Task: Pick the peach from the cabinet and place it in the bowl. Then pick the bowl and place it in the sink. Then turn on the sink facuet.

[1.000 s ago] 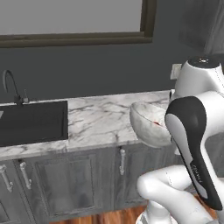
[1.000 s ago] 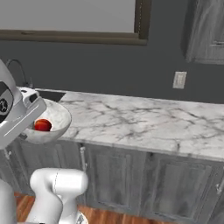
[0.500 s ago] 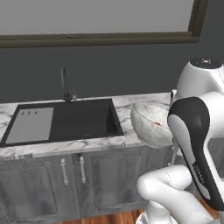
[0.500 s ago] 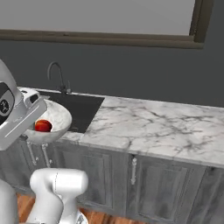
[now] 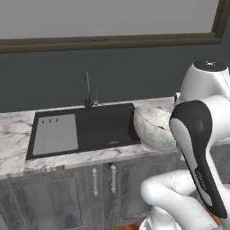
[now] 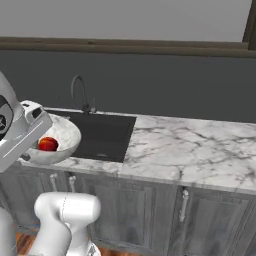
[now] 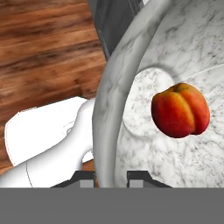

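Note:
My gripper (image 7: 110,176) is shut on the rim of the whitish mottled bowl (image 7: 109,105), one fingertip on each side of the wall. The peach (image 7: 180,110) lies inside the bowl, orange-red with a yellowish side. I hold the bowl (image 5: 152,129) in the air off the counter's front edge, just right of the black sink (image 5: 101,128), and a sliver of the peach (image 5: 160,128) shows over its rim. From the right, the bowl (image 6: 61,141) with the peach (image 6: 48,144) hangs in front of the sink (image 6: 106,132). The faucet (image 5: 87,90) stands behind the basin with its gooseneck (image 6: 79,90) arched.
A pale drainboard (image 5: 56,134) takes up the sink's left part. Marble counter (image 6: 195,150) runs to the right of the basin. Grey cabinet doors with handles (image 5: 112,179) stand below. Wooden floor (image 7: 43,43) lies under the bowl.
The whole picture has shifted: the base has driven left along the counter, so the sink now sits in front of me. The bowl with the peach has stayed in my gripper.

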{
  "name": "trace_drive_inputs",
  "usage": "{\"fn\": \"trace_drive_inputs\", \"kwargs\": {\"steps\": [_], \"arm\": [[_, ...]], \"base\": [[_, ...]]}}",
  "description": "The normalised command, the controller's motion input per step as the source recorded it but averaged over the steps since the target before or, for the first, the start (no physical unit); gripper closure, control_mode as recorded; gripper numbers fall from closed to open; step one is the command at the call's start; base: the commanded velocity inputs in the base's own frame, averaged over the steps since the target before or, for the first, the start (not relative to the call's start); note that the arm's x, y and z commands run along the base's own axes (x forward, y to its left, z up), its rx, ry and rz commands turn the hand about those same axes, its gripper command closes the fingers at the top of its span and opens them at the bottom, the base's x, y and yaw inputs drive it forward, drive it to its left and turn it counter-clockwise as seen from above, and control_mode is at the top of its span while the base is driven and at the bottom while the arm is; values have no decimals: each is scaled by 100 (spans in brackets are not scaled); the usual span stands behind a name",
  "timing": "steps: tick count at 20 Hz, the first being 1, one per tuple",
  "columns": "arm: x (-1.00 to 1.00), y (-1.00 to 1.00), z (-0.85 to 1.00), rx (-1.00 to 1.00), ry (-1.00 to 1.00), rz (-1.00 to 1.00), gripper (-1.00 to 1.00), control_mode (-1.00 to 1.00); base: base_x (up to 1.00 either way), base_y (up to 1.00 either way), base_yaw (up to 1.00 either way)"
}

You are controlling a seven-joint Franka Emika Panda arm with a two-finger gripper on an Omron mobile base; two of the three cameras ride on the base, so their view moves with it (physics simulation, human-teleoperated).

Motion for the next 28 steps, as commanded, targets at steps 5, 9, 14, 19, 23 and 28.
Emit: {"fn": "trace_drive_inputs", "kwargs": {"steps": [5, 9, 14, 19, 23, 28], "arm": [[0, 0, 0, 0, 0, 0, 100, 100], [0, 0, 0, 0, 0, 0, 100, 100], [0, 0, 0, 0, 0, 0, 100, 100], [0, 0, 0, 0, 0, 0, 100, 100], [0, 0, 0, 0, 0, 0, 100, 100], [0, 0, 0, 0, 0, 0, 100, 100]], "base": [[57, 28, -20], [44, 8, -16], [39, 1, -13], [28, 0, -3], [37, 0, 0], [63, 0, 0]]}}
